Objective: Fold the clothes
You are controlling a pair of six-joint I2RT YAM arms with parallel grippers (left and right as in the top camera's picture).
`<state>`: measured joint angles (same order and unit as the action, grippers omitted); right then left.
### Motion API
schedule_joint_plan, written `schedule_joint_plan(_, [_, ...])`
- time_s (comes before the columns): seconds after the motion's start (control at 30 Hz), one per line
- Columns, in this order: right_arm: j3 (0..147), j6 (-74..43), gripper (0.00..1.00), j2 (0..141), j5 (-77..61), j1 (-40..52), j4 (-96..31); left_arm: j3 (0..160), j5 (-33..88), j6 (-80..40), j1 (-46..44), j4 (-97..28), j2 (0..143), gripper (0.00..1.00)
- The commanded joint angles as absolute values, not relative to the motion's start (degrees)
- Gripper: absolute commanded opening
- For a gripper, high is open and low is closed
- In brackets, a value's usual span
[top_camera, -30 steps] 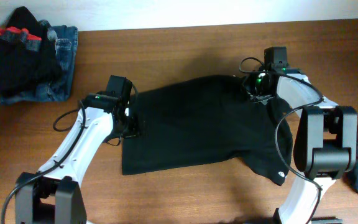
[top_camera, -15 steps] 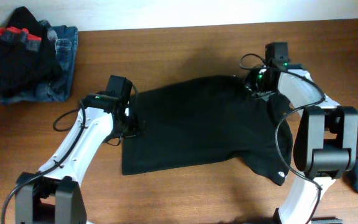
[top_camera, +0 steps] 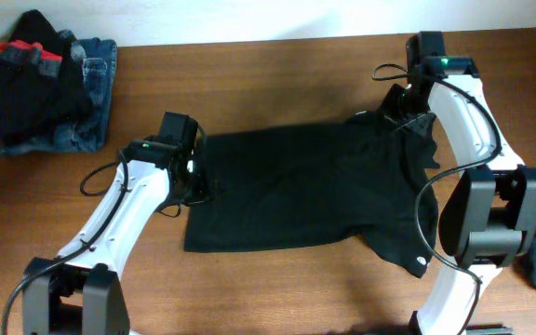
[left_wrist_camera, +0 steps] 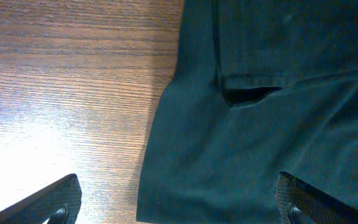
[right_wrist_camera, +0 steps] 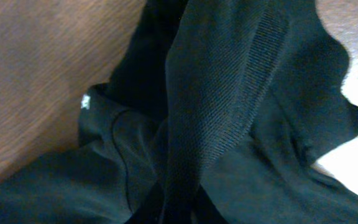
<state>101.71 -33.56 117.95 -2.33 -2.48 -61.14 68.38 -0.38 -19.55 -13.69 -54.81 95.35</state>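
From overhead, the black top (top_camera: 296, 191) lies spread across the middle of the desk (top_camera: 277, 74), its hem toward the left edge. The left hand (top_camera: 192, 175) sits at that hem, while the right hand (top_camera: 404, 100) is up near the far edge, on the right, with the top's far shoulder drawn up toward it. This looks like a pull to stretch the fabric flat before a fold. A pile of clothes (top_camera: 40, 79) waits in the far left corner.

The left wrist view shows that hand's fingers (left_wrist_camera: 58, 200) spread wide apart, straddling the hem with bare wood on one side. Nothing is caught between them (probably poised to pin or pinch the edge).

The right wrist view is filled with bunched black fabric hanging close to the lens, the white neck label (right_wrist_camera: 86, 101) showing at one fold. The fingers themselves are hidden, but the gathered, lifted cloth suggests the right hand is clamped together on the top near its collar.
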Motion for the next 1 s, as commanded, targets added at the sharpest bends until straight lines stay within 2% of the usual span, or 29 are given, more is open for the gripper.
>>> schedule_joint_plan(0.0, [103.7, -32.8, 0.11, 118.3, 4.0, -2.7, -64.5, 69.4, 0.0, -19.7, -13.4, -54.9, 94.8, 0.99])
schedule_joint_plan(0.37, [103.7, -32.7, 0.19, 118.3, 3.6, -2.6, -72.1, 69.4, 0.0, -19.7, -13.4, -54.7, 94.8, 0.99])
schedule_joint_plan(0.53, [102.9, -30.2, 0.19, 118.3, -0.9, -2.6, -72.9, 69.4, 0.0, -19.7, -13.4, -54.7, 94.8, 0.99])
schedule_joint_plan(0.83, [100.0, -30.2, 0.2, 118.3, -0.8, -1.5, -73.1, 69.4, 0.1, -19.7, -13.4, -54.8, 94.8, 0.99])
schedule_joint_plan(0.97, [99.0, -30.2, 0.29, 118.3, -0.8, -0.6, -73.3, 69.4, 0.0, -19.7, -13.4, -54.8, 94.8, 0.99])
